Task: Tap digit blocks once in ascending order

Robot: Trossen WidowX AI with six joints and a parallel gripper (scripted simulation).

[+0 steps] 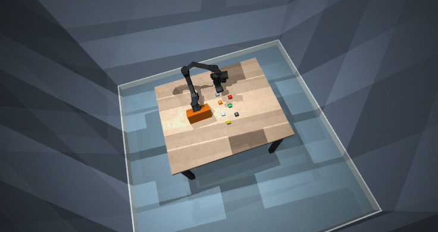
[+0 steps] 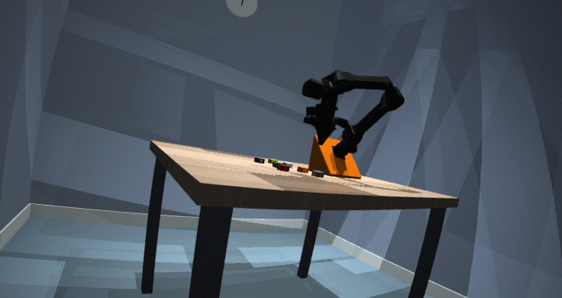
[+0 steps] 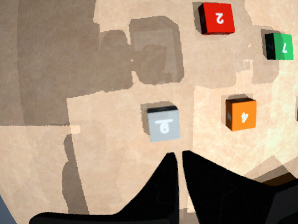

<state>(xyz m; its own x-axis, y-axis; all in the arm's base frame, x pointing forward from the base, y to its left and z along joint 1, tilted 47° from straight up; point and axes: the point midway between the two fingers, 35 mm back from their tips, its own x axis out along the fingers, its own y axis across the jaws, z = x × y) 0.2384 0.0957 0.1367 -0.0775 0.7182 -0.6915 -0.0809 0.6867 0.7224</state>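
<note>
We see a round pale clock (image 2: 241, 1) with a dark hand, high on the wall, left of the top centre in the exterior view. Low in that view we make out blue flooring (image 1: 244, 194) (image 2: 98, 264), edged by a pale skirting board (image 1: 124, 138) (image 2: 165, 220) along grey-blue walls (image 1: 382, 93) (image 2: 117, 99).

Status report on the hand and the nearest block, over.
Hand closed, empty, raised above table. Small grey cube-shaped block just ahead of fingertips, untouched. No obstruction visible between them.
</note>
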